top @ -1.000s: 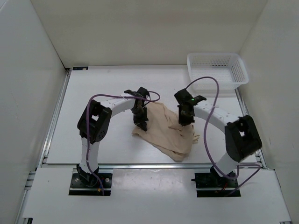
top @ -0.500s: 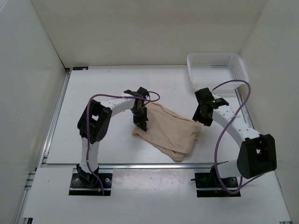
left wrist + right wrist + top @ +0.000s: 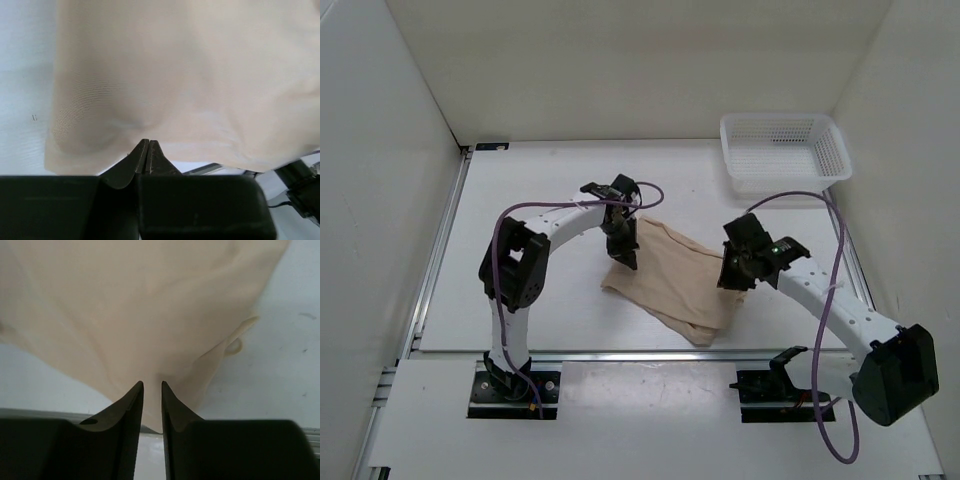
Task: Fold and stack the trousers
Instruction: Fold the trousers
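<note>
White table [image 3: 540, 200] sits under my two arms. On its middle lie the trousers [image 3: 675, 285], a tan, wrinkly, folded heap. Well apart, at the back right corner, stands a white basket [image 3: 832, 150]. My left gripper [image 3: 147, 142] is pressed together, empty above the cloth's left part. My right gripper [image 3: 151, 385] is almost closed, empty above the cloth's right edge.

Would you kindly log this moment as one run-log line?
left gripper: shut, empty, above trousers | right gripper: slightly open, empty, above trousers | trousers: partly folded on table | basket: far-right corner
</note>
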